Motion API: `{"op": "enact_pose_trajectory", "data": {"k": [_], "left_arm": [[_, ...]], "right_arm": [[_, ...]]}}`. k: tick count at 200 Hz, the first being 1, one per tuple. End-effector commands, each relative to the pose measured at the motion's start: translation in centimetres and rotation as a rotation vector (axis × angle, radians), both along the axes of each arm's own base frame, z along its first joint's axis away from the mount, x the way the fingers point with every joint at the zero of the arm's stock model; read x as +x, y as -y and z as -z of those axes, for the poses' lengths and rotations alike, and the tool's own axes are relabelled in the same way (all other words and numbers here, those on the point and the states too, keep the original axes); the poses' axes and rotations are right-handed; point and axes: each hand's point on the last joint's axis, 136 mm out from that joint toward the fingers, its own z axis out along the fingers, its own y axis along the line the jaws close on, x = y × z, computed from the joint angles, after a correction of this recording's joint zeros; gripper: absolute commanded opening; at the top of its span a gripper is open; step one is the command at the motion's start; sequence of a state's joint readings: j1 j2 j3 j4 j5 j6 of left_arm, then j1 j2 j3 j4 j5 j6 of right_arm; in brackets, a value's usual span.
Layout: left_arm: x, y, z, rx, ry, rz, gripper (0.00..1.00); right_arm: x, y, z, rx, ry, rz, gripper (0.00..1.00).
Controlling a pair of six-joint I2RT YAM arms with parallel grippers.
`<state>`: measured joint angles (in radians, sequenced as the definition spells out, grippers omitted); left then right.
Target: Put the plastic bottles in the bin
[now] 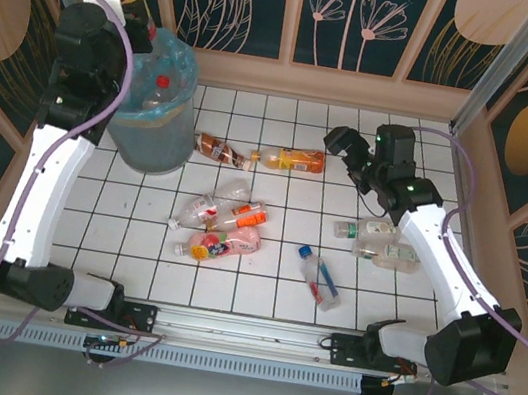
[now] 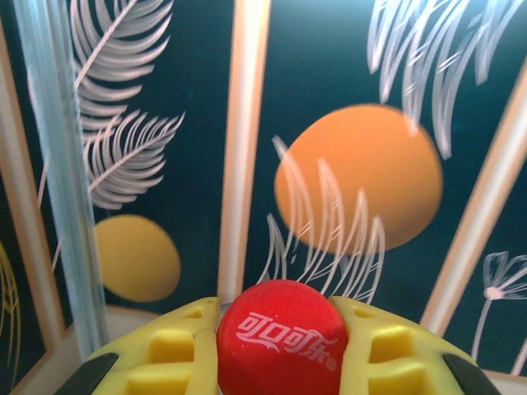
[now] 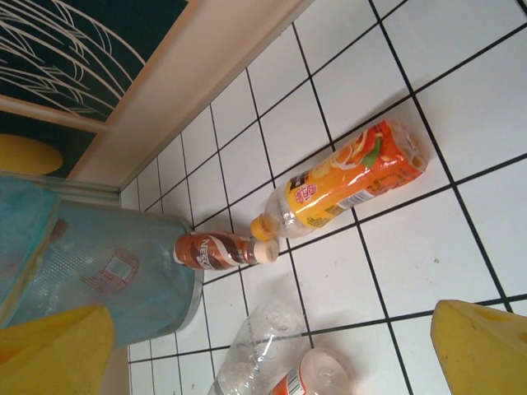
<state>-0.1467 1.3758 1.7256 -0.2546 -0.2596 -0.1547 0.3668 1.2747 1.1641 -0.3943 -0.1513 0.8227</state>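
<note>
While pinching the red-capped bottle [image 2: 280, 341] by its cap end, risking a bounce off the bin [image 1: 155, 149] rim if letting go off-centre. Holding the left fingers [image 2: 169, 354] closed on it, raised at the bin's far-left edge; hovering the right fingers [image 3: 482, 346] spread wide, empty, near the orange bottle [image 3: 350, 185].

The cap [image 2: 280, 341] is red, the bin [image 1: 156, 144] grey

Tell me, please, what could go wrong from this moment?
The left gripper pinches a Coca-Cola bottle at its red cap; it may slip or swing and, released near the bin's rim, fall outside. The open right gripper hovers by the orange juice bottle, whose cap nearly meets the brown bottle; a nudge could roll both.
</note>
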Motion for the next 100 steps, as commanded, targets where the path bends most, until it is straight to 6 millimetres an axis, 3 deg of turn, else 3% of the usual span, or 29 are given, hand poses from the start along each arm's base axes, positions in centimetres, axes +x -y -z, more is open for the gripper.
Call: {"op": "enact_pose_trajectory", "data": {"k": [1,25,56,100], "left_arm": [[2.7,-1.2,4.5,-0.088,-0.126,0.041,0.00],[4.1,-4.0,7.6,-0.089,-0.175,-0.029,0.00],[5.1,-6.5,9.7,-0.094,-0.176,-0.088,0.00],[6.2,-6.0,7.2,-0.101,-0.109,-0.051,0.00]], "right_arm": [[-0.2,-0.7,0.1,0.034,0.009,-0.013,0.99],[-0.3,-0.8,1.3,0.029,-0.013,-0.019,0.99],[-0.2,-1.0,2.3,0.020,-0.037,-0.029,0.99],[0.2,-1.3,2.5,0.014,-0.044,-0.034,0.99]]}}
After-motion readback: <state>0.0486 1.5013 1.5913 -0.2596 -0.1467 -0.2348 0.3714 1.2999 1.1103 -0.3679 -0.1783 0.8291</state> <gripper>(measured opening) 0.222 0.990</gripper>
